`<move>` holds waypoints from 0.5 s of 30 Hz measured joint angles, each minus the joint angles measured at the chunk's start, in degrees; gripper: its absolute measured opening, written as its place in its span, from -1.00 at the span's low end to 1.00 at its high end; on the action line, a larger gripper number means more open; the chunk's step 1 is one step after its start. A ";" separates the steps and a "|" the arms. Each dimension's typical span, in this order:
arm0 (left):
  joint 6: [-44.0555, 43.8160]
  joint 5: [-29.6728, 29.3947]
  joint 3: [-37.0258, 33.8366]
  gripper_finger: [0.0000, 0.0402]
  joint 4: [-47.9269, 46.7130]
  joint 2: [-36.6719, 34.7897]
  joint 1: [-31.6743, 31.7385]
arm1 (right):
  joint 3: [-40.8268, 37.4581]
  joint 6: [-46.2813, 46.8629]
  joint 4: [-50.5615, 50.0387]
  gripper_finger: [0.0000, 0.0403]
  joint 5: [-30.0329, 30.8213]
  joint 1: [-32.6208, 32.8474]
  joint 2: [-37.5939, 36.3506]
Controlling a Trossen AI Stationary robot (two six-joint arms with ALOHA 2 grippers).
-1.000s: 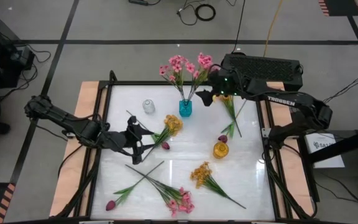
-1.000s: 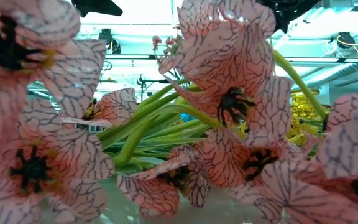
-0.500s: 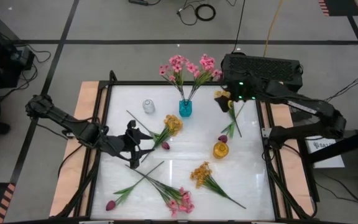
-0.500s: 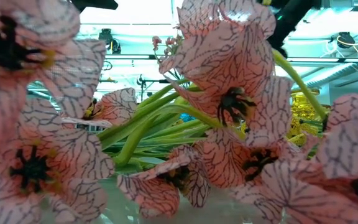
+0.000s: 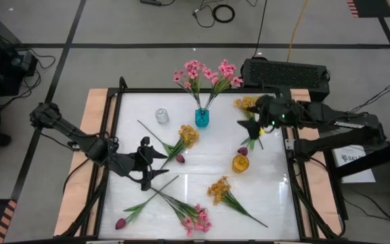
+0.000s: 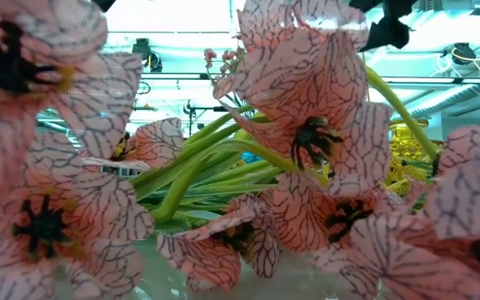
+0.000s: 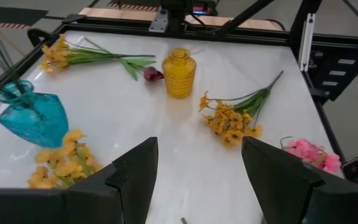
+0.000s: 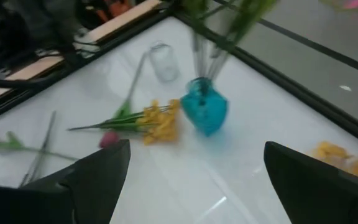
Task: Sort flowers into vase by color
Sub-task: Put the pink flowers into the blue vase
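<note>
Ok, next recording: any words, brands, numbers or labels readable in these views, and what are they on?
Nothing reads clearly at this moment.
White lettering on the right arm: too blurred to read.
White label beside the table's right edge: dark print, too small to read.
Vases, flowers and the table top: no text visible.

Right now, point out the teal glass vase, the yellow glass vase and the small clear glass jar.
teal glass vase (image 5: 202, 118): high view, on its round body.
yellow glass vase (image 7: 179, 76): left wrist view, on its ribbed body.
small clear glass jar (image 5: 162, 116): high view, on its top.
</note>
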 joint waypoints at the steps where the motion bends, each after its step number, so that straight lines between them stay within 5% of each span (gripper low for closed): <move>1: 0.00 0.08 0.00 0.19 0.51 0.63 -0.04 | 0.00 0.61 0.53 0.79 0.96 1.98 0.28; 15: 1.99 13.57 0.00 0.19 6.93 19.26 -4.51 | -3.37 4.82 10.53 0.79 7.84 23.55 8.72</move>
